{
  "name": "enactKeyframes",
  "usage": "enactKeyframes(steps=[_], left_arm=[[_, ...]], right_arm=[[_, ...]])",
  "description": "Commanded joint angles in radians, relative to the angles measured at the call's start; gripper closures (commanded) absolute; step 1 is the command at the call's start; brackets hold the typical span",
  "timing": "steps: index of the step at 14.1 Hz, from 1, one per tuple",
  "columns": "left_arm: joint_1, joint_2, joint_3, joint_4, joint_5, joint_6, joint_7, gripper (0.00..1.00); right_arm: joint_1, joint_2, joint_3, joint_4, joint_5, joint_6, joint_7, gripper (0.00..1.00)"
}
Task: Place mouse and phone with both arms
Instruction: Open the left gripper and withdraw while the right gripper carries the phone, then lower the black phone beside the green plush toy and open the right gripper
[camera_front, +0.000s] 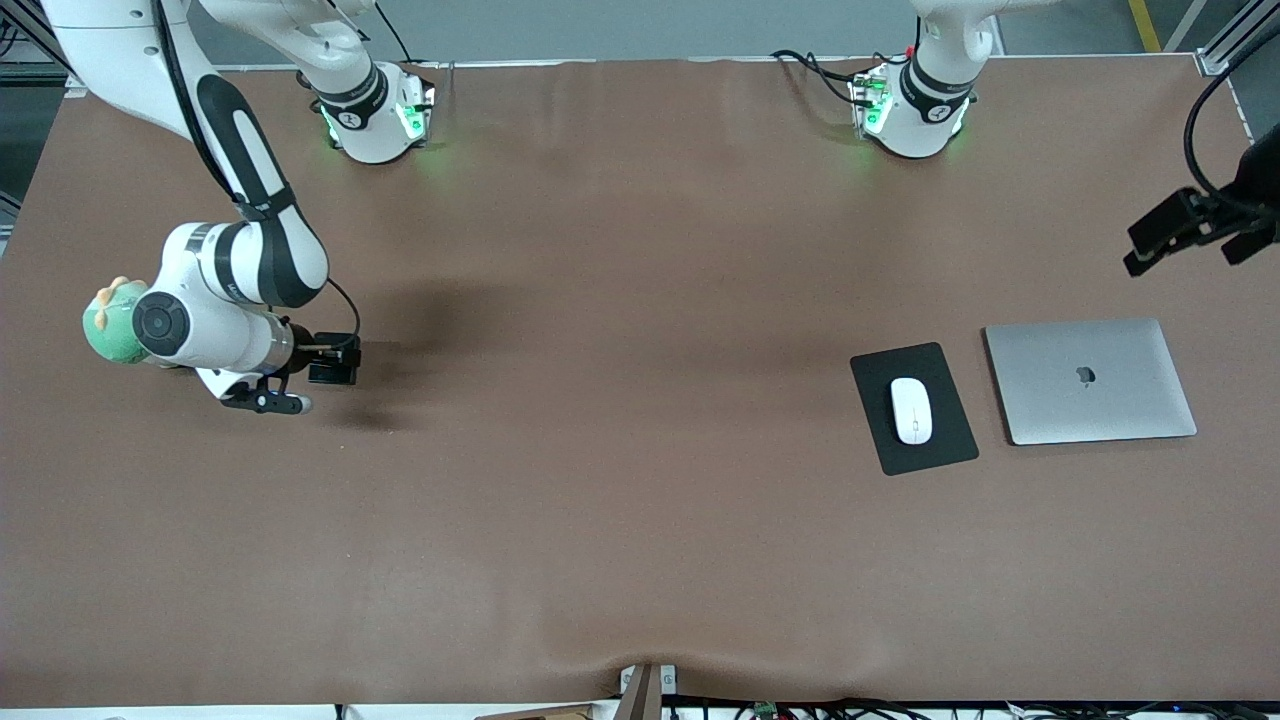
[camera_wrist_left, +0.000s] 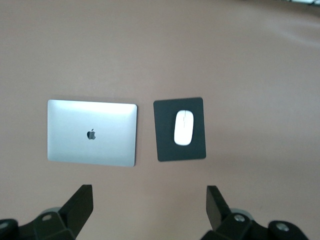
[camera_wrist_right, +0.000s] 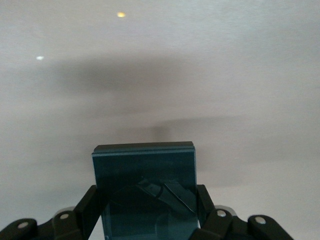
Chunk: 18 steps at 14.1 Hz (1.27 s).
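Note:
The white mouse (camera_front: 911, 410) lies on a black mouse pad (camera_front: 935, 452) toward the left arm's end of the table; both also show in the left wrist view, mouse (camera_wrist_left: 183, 127) and pad (camera_wrist_left: 166, 147). My left gripper (camera_front: 1200, 240) hangs high in the air over that end, open and empty (camera_wrist_left: 147, 205). My right gripper (camera_front: 280, 402) is low over the table at the right arm's end. It is shut on the black phone (camera_wrist_right: 145, 170), which stands between its fingers (camera_wrist_right: 147, 202). The phone also shows in the front view.
A closed silver laptop (camera_front: 1090, 380) lies beside the mouse pad, toward the left arm's end; it also shows in the left wrist view (camera_wrist_left: 92, 132). A green plush toy (camera_front: 108, 322) sits by the right arm's wrist. A brown cloth (camera_front: 620, 480) covers the table.

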<state>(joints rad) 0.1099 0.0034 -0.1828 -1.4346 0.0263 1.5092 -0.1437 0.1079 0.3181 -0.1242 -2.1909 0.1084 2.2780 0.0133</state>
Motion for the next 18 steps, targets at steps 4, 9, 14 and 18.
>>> enactKeyframes(steps=[4,9,14,18], left_arm=[[-0.200,-0.135,0.181,-0.144,-0.023,-0.006,0.027,0.00],[-0.197,-0.135,0.178,-0.145,-0.025,-0.006,0.029,0.00],[-0.193,-0.120,0.186,-0.142,-0.028,0.016,0.027,0.00],[-0.165,-0.117,0.189,-0.145,-0.028,0.032,0.027,0.00]], right_arm=[[-0.166,-0.045,0.017,-0.072,-0.024,0.047,-0.216,1.00],[-0.192,-0.044,0.017,-0.136,-0.041,0.128,-0.223,1.00],[-0.195,-0.028,0.017,-0.147,-0.044,0.173,-0.225,1.00],[-0.200,-0.004,0.017,-0.148,-0.056,0.215,-0.225,1.00]])
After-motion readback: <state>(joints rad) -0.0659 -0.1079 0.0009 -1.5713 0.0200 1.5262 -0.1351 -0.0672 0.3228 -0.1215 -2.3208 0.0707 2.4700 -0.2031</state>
